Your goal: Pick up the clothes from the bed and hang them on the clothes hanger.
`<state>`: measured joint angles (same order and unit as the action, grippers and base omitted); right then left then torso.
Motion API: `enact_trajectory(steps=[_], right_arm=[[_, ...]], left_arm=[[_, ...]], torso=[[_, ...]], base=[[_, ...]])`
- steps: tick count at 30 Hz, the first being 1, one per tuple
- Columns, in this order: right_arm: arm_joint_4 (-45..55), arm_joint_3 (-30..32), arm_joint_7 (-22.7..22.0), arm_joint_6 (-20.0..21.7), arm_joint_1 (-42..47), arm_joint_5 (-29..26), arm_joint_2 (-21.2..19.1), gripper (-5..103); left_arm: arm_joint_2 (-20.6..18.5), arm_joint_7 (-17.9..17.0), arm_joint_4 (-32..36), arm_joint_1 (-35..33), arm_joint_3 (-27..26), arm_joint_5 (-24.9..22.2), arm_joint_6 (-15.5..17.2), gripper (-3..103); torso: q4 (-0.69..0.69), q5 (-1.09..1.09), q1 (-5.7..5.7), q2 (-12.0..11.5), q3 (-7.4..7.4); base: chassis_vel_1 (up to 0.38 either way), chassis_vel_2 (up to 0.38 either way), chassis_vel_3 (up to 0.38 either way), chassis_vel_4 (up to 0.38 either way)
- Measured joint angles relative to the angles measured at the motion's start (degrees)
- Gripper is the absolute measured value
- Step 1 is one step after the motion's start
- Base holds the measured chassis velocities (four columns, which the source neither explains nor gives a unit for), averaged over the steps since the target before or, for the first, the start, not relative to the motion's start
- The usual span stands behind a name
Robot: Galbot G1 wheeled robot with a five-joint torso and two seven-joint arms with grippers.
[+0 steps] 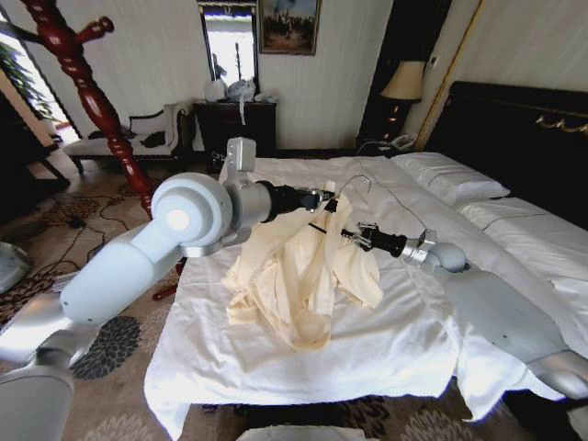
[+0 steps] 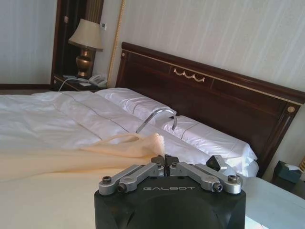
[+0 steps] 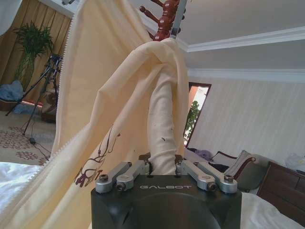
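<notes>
Progress stands at about the halfway mark, as we judge it. We have the pale cream-yellow silky garment (image 1: 299, 276) lifted partly off the wide bed with its white duvet (image 1: 367, 354): its upper part hangs from our two grippers above the mattress, while its lower folds rest on the bedding. Our left gripper (image 1: 323, 199) has its jaws closed on the garment near the neck, where a thin curved metal wire hook (image 1: 356, 181) rises just beside the cloth. In the left wrist view that gripper (image 2: 165, 162) is pinched tight on a cream fold. Our right gripper (image 1: 360, 236) is clamped on a bunched roll of the fabric, seen plainly in the right wrist view (image 3: 162, 167).

What remains is the larger share. The tall glossy dark-red turned-wood coat stand (image 1: 101, 106) rises well apart from the garment, beside the bed's edge on our left, and nothing hangs on its pegs. We judge that the cloth must clear the bed, be carried across, and be hooked over a peg.
</notes>
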<state>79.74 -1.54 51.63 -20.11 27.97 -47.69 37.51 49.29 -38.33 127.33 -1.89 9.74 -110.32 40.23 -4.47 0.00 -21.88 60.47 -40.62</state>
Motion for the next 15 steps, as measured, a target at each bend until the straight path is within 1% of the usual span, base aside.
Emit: enact_trajectory(steps=[1, 2, 4, 7, 8, 9, 11, 12, 15], right_arm=[[-0.39, -0.42, -0.12, 0.00, -0.64, 0.02, 0.37, 18], [-0.39, -0.42, -0.12, 0.00, -0.64, 0.02, 0.37, 18], [-1.30, -1.29, -0.25, 0.00, -1.90, 0.26, 1.13, 18], [-2.54, -2.62, -0.30, -0.03, -3.21, 0.61, 1.68, 18], [-2.54, -2.62, -0.30, -0.03, -3.21, 0.61, 1.68, 18], [-2.83, -2.85, -0.11, -0.12, -3.37, 0.96, 1.71, 18], [-3.48, -3.11, 0.51, -0.36, -3.54, 1.86, 1.72, 18], [-3.48, -3.11, 0.51, -0.36, -3.54, 1.86, 1.72, 18], [-4.59, -3.16, -0.05, -0.42, -3.85, 2.17, 2.13, 18]], left_arm=[[-0.99, 0.36, 0.50, -0.88, -1.10, -0.10, 0.16, 0], [-0.99, 0.36, 0.50, -0.88, -1.10, -0.10, 0.16, 0], [-2.68, 1.19, 1.43, -2.86, -3.92, -0.40, 0.36, 0], [-5.12, 3.74, 1.97, -5.08, -8.28, -0.57, 0.51, 0], [-5.12, 3.74, 1.97, -5.08, -8.28, -0.57, 0.51, 0], [-5.91, 4.77, 1.78, -5.34, -9.38, -0.56, 0.49, 0], [-7.21, 5.76, 0.98, -5.85, -11.62, -0.91, 0.27, 0], [-7.21, 5.76, 0.98, -5.85, -11.62, -0.91, 0.27, 0], [-8.96, 6.98, 1.94, -7.26, -13.28, -1.69, 0.15, 0]], torso=[[0.01, -0.01, 0.00, 0.00, 0.00], [0.01, -0.01, 0.00, 0.00, 0.00], [0.04, -0.02, 0.00, 0.00, 0.00], [0.02, -0.01, 0.00, 0.00, 0.00], [0.02, -0.01, 0.00, 0.00, 0.00], [0.01, -0.02, 0.00, 0.00, 0.00], [0.00, -0.01, 0.00, 0.00, 0.00], [0.00, -0.01, 0.00, 0.00, 0.00], [0.00, -0.01, 0.00, 0.00, 0.00]], base=[[0.000, 0.000, 0.000, 0.000], [0.000, 0.000, 0.000, 0.000], [0.000, 0.000, 0.000, 0.000], [0.000, 0.000, 0.000, 0.000], [0.000, 0.000, 0.000, 0.000], [0.000, 0.000, 0.000, 0.000], [0.000, 0.000, 0.000, 0.000], [0.000, 0.000, 0.000, 0.000], [0.000, 0.000, 0.000, 0.000]])
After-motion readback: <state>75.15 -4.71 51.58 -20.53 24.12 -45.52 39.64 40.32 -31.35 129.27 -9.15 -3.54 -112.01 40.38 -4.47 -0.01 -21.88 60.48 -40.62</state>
